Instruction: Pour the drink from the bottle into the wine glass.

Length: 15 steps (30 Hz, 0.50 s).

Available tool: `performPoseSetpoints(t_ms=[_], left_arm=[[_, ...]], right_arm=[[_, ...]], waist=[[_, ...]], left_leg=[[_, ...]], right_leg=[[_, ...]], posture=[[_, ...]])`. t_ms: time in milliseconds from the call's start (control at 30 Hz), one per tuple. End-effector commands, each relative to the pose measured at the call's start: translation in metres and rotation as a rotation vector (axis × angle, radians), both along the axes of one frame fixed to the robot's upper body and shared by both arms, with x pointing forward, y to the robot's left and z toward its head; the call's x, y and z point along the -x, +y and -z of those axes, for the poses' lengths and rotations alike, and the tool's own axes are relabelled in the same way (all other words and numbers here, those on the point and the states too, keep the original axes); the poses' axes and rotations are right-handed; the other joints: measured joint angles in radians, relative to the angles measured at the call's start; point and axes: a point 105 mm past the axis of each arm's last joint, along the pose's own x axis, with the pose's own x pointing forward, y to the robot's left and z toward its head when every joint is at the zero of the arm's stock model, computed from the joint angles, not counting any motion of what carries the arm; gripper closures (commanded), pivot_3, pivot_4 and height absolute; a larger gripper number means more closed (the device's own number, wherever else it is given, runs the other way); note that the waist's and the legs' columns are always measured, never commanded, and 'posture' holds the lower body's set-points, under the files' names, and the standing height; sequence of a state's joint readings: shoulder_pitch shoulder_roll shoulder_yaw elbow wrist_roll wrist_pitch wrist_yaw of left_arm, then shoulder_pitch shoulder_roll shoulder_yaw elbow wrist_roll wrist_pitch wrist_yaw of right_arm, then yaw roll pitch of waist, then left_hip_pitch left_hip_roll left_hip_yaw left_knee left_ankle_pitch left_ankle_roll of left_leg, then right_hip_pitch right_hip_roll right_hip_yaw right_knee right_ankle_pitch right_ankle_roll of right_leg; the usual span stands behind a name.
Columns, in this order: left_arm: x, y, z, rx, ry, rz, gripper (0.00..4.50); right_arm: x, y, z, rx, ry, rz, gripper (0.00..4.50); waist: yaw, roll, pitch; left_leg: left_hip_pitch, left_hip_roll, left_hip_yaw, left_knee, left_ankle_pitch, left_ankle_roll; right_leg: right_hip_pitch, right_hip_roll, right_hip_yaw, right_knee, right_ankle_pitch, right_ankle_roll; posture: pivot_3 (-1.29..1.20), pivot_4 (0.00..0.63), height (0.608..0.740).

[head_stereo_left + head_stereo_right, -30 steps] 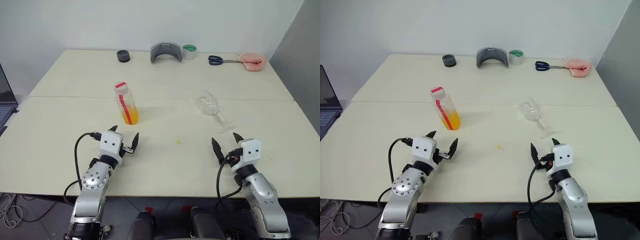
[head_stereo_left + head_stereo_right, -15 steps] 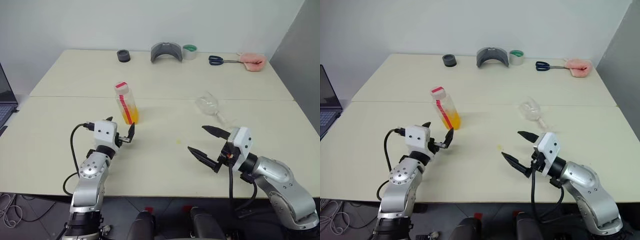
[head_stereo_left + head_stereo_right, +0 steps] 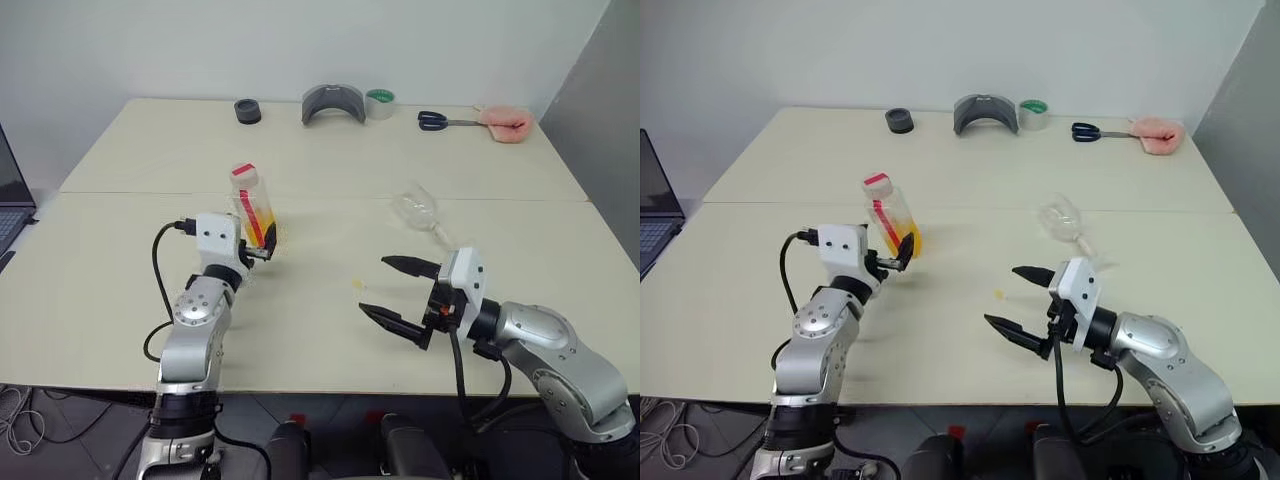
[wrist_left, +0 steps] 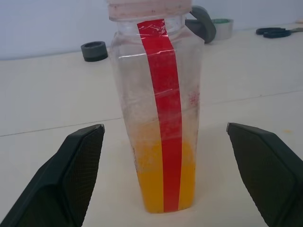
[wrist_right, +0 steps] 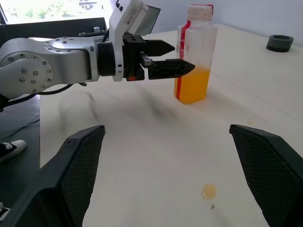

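The bottle (image 3: 251, 205) stands upright left of the table's middle, with a red-pink cap and a red label strip. The orange drink (image 4: 163, 182) fills its lower part. My left gripper (image 3: 252, 248) is open just in front of the bottle. In the left wrist view its fingers (image 4: 78, 161) stand on either side of the bottle, apart from it. The wine glass (image 3: 420, 211) lies on its side to the right. My right gripper (image 3: 373, 285) is open, empty, and points left over the table, short of the glass.
Along the far edge are a black ring (image 3: 246, 111), a grey curved piece (image 3: 332, 103), a tape roll (image 3: 378, 101), scissors (image 3: 432, 120) and a pink object (image 3: 503, 122). A small orange drop (image 3: 357, 284) marks the table. A laptop (image 3: 10, 195) sits at the left.
My left gripper has risen and moved forward up to the bottle. My right gripper has risen, shifted left and swung from pointing forward to pointing left. Both stayed open.
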<state>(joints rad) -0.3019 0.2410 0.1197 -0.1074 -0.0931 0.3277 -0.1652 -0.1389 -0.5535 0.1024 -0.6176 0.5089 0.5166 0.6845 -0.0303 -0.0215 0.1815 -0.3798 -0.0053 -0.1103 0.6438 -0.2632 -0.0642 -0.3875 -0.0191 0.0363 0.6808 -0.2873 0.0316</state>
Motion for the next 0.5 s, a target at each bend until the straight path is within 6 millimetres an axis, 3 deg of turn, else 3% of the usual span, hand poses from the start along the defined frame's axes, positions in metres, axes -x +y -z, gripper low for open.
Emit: performPoseSetpoints(t_ms=[33, 500], left_arm=[[-0.006, 0.000, -0.011, -0.016, -0.035, -0.013, 0.04], [-0.032, -0.005, -0.027, -0.010, -0.059, -0.038, 0.04]], right_arm=[[0.000, 0.004, -0.011, -0.013, -0.050, -0.033, 0.00], [-0.009, 0.010, -0.025, -0.029, -0.078, -0.057, 0.00]], waist=[[0.000, 0.000, 0.000], [0.000, 0.000, 0.000]], left_leg=[[0.000, 0.000, 0.000, 0.000, 0.000, 0.000], [-0.001, -0.001, 0.000, 0.000, 0.000, 0.000]], right_leg=[[0.000, 0.000, 0.000, 0.000, 0.000, 0.000], [0.000, -0.001, 0.000, 0.000, 0.000, 0.000]], posture=[[0.00, 0.150, 0.740], [0.00, 0.150, 0.740]])
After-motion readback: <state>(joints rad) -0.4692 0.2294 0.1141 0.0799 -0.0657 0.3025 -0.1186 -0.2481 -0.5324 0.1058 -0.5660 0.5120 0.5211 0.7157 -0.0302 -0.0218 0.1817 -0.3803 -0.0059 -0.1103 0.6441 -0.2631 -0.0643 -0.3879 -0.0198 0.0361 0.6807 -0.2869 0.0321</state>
